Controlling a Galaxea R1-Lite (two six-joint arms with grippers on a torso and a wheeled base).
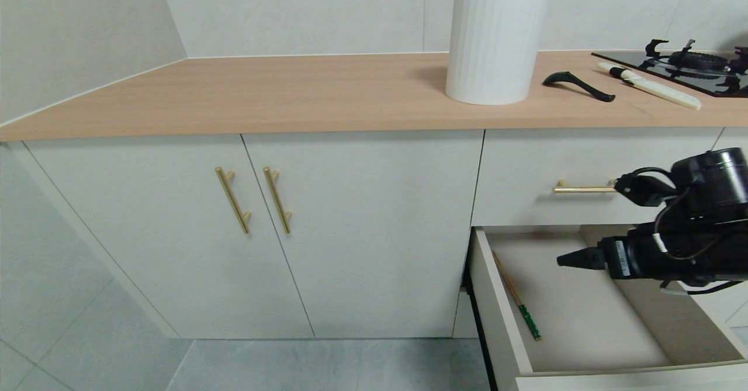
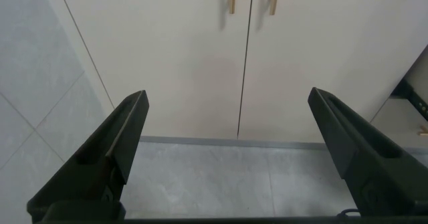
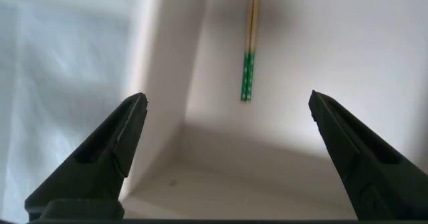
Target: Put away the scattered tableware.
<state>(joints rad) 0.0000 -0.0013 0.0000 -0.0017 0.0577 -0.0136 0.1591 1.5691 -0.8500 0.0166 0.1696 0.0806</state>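
While the right pincer (image 1: 565,259) is hovering open over the drawer (image 1: 584,315), the knife (image 1: 650,85) is lying on the table (image 1: 292,93) — likely light, stiff, slick-bladed — so its handle is looking safest.

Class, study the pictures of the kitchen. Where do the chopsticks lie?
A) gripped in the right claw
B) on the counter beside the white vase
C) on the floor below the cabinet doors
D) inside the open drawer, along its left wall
D: the chopsticks lie on the bottom of the open drawer, close along its left wall, while the right claw over the drawer is open and holds nothing.
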